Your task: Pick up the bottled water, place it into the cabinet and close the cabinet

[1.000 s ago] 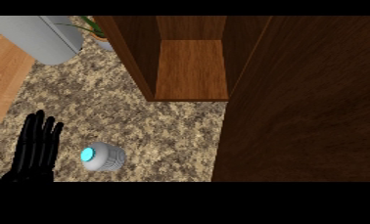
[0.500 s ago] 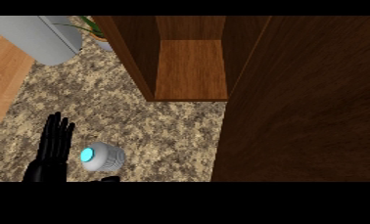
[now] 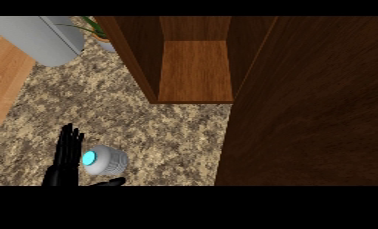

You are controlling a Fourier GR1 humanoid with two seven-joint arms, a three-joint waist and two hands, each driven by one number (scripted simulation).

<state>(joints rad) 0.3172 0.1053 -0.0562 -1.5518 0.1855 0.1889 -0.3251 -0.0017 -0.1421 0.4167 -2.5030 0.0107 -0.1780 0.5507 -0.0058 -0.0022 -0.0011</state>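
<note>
Left hand (image 3: 65,155) has slid right since a second ago and now sits right up against the bottled water (image 3: 105,159); the bottle itself hasn't shifted. The hand is spread, not clenched: fingers (image 3: 71,140) are straight, pointing up-frame along the bottle's left side, and the thumb (image 3: 111,181) sticks out to the right just below it. Nothing is wrapped around the bottle, and I can't tell if there's actual contact. The bottle stands on the granite counter (image 3: 170,133), cyan cap (image 3: 90,158) facing the camera, well short of the cabinet (image 3: 196,70). The cabinet is open, its shelf bare wood, with the door (image 3: 310,113) swung out along the right. The right hand isn't visible.
</note>
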